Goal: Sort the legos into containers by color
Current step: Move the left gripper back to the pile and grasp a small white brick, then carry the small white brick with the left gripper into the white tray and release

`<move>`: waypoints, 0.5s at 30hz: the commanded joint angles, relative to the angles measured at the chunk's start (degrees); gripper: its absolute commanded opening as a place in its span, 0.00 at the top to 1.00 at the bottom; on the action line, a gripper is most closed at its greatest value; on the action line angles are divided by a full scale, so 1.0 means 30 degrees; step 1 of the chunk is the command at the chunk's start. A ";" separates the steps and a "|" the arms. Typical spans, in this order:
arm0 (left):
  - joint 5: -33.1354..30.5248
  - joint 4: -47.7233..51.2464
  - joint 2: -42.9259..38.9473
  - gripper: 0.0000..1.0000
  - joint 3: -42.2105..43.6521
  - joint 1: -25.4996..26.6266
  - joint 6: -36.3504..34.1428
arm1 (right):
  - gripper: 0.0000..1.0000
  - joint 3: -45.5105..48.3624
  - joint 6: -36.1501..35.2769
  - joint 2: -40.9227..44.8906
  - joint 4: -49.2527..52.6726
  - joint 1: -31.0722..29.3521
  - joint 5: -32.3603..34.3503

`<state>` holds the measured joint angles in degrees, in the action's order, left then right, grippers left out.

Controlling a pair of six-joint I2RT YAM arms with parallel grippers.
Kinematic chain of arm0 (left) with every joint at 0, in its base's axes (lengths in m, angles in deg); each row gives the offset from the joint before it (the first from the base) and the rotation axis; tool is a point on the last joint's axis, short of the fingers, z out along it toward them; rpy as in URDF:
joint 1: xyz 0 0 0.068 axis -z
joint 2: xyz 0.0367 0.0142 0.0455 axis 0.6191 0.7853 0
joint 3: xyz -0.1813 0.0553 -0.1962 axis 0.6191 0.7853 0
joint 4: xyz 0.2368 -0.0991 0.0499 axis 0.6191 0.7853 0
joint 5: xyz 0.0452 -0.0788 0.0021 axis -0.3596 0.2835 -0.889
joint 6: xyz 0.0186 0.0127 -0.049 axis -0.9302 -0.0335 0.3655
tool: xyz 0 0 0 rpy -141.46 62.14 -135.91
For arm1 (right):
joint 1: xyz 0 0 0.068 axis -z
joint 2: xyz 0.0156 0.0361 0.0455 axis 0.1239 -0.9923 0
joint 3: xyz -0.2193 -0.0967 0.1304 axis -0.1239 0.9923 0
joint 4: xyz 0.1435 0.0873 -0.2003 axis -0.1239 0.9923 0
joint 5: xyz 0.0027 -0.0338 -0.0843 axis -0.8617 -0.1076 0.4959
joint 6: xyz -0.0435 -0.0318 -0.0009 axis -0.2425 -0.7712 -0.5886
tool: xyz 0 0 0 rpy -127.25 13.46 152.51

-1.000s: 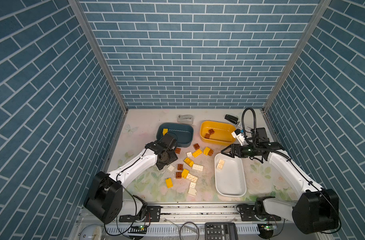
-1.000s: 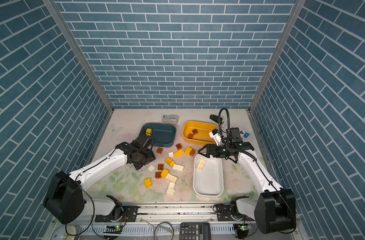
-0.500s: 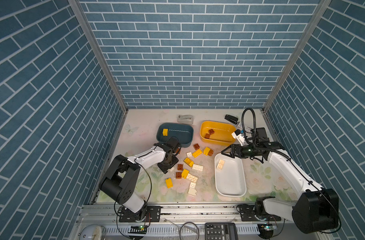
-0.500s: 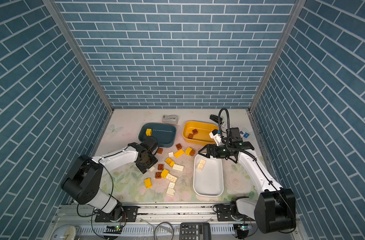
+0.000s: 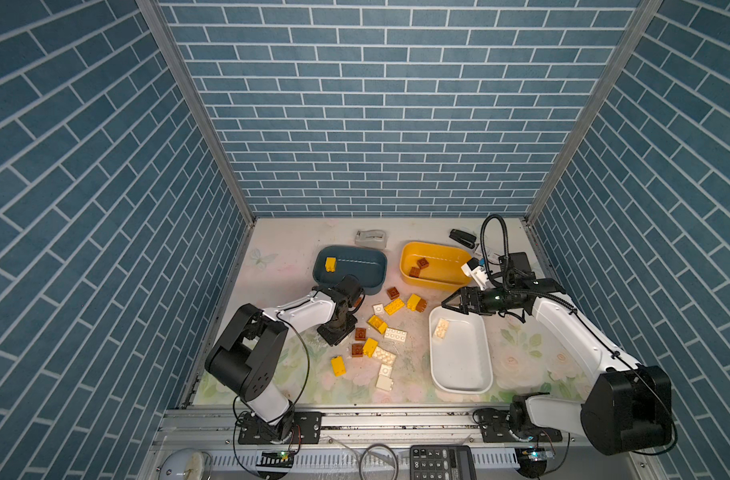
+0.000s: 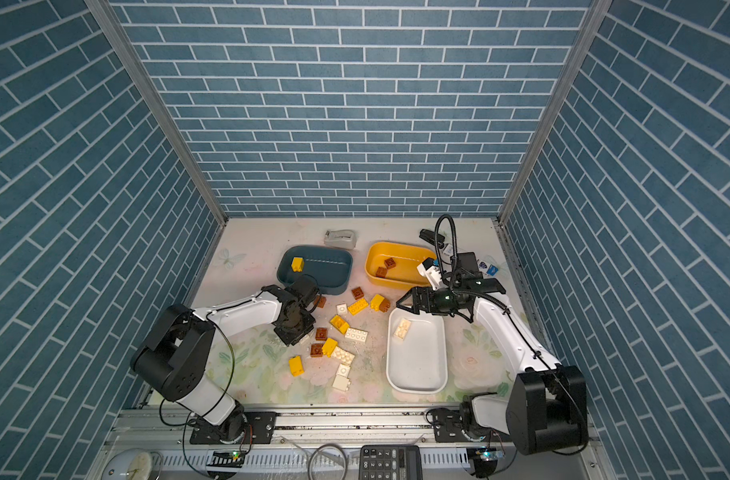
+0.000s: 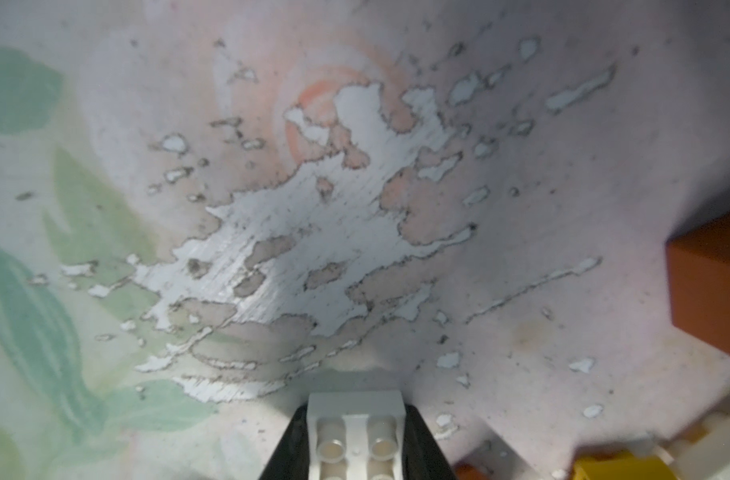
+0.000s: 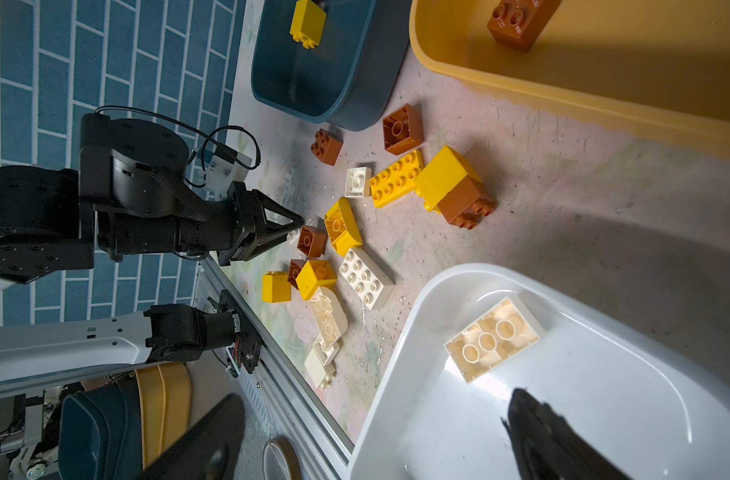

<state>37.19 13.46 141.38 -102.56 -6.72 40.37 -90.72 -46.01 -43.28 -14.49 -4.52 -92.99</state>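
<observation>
My left gripper point(image 5: 335, 335) points down at the table left of the loose legos point(image 5: 380, 332), and it is shut on a small white lego point(image 7: 357, 436). My right gripper point(image 5: 452, 303) hangs open over the far end of the white tub point(image 5: 463, 361), holding nothing; a cream brick point(image 8: 494, 338) lies in that tub. The dark blue tub point(image 5: 367, 266) holds one yellow brick point(image 5: 330, 264). In the yellow tub point(image 5: 442, 266) lie two brown bricks point(image 5: 422, 262). Yellow, brown and cream bricks lie scattered between the tubs.
A grey tape dispenser point(image 5: 370, 238) and a black stapler point(image 5: 463, 237) sit at the back by the wall. A brown brick point(image 7: 712, 282) lies close beside the left gripper. A calculator point(image 5: 442, 461) rests on the front rail.
My left gripper has come down to the table and has closed on the white lego. The right arm has not moved.
</observation>
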 commanded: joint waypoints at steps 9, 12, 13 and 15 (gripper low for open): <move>0.0006 0.2840 0.0171 0.72 -0.5954 0.0863 -0.7715 | 0.01 -0.0604 -0.0904 0.0100 0.0083 0.0257 0.0576; 0.0986 0.2350 0.0542 0.72 -0.7336 0.1804 -0.9315 | 0.01 -0.0368 -0.0954 0.0325 -0.0177 0.0781 0.0719; 0.1226 0.2295 0.0735 0.72 -0.7906 0.2144 -0.9782 | 0.01 -0.0362 -0.1031 0.0355 -0.0079 0.0968 0.0721; 0.1703 0.2471 0.1536 0.72 -0.9306 0.3137 -1.0971 | 0.01 -0.0376 -0.1308 0.0486 0.0180 0.1362 0.0736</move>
<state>39.60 19.10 143.06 -126.89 -0.41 15.85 -91.64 -46.56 -43.15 -14.77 -1.64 -91.40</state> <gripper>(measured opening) 0.344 0.985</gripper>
